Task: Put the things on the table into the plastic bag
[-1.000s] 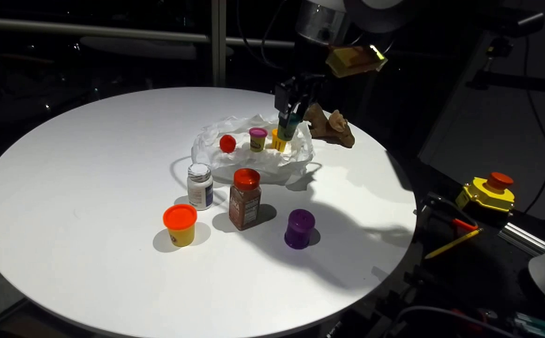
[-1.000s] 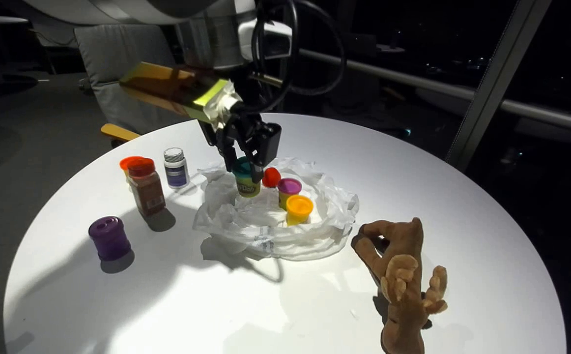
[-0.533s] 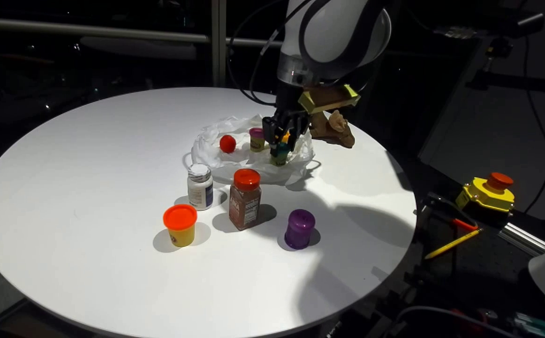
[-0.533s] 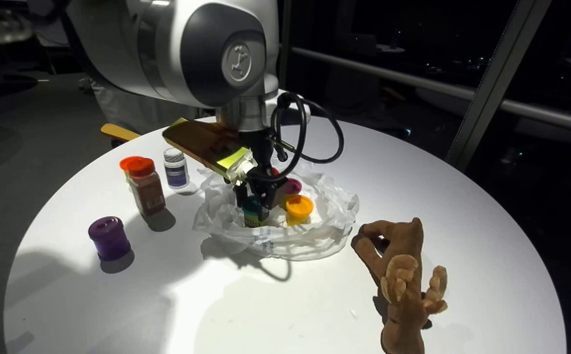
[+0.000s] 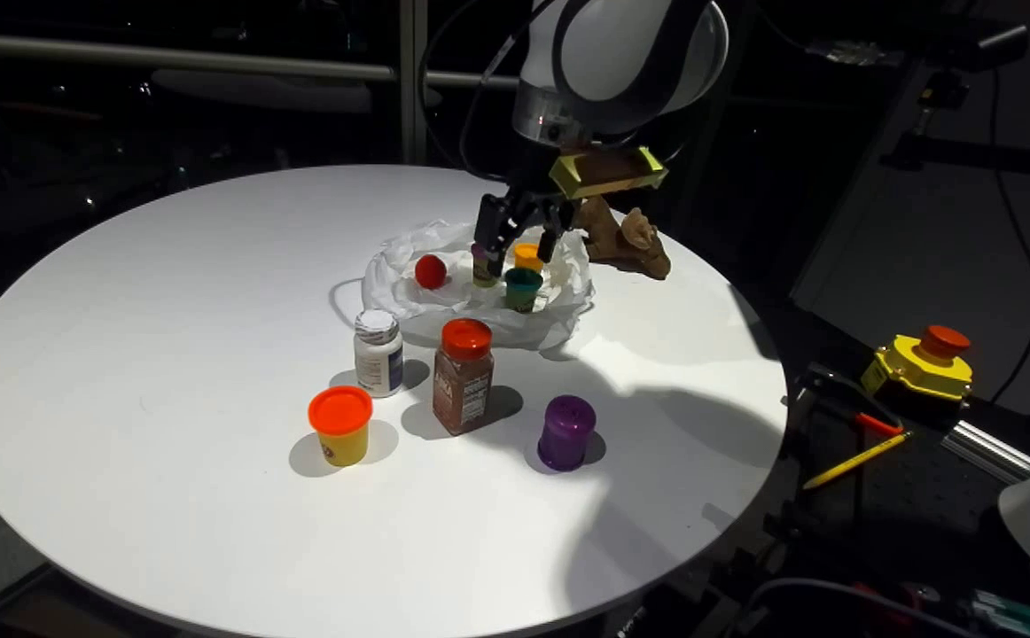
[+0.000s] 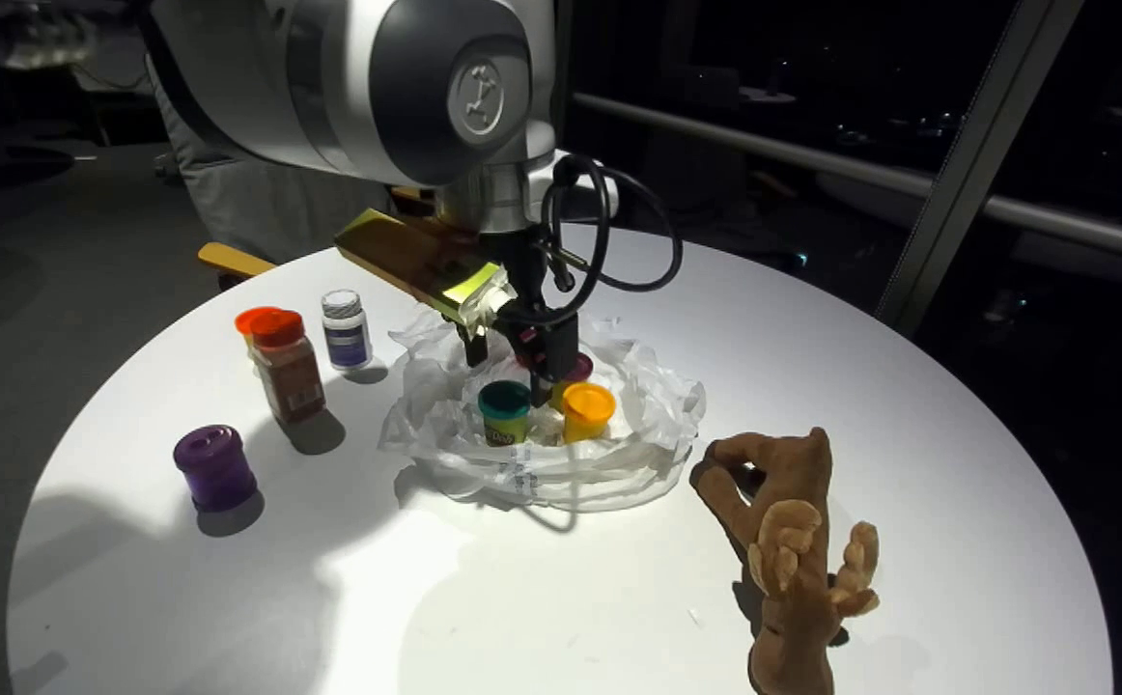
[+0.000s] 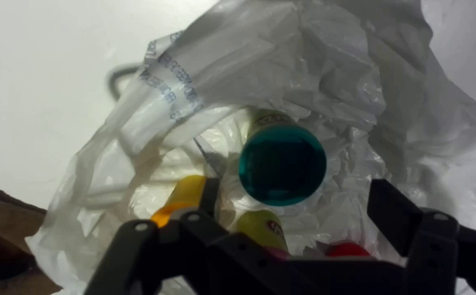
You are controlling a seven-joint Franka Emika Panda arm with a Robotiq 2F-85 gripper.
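Black two-fingered gripper (image 6: 507, 378): hovering with spread fingers (image 7: 391, 215) over crumpled white plastic bag (image 6: 629, 473)
Teal-lidded plastic tub (image 6: 505, 410): standing inside, towards nine o'clock in an exterior view
Brown plush toy (image 6: 802, 565): lying outside, four o'clock

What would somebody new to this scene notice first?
Probably the crumpled, translucent white plastic bag on the round white tabletop, with a teal-lidded round tub inside it. Next, perhaps, the black two-fingered claw, hanging open over the bag. Then the brown plush toy with antler-like lobes, lying on the tabletop beside the bag.
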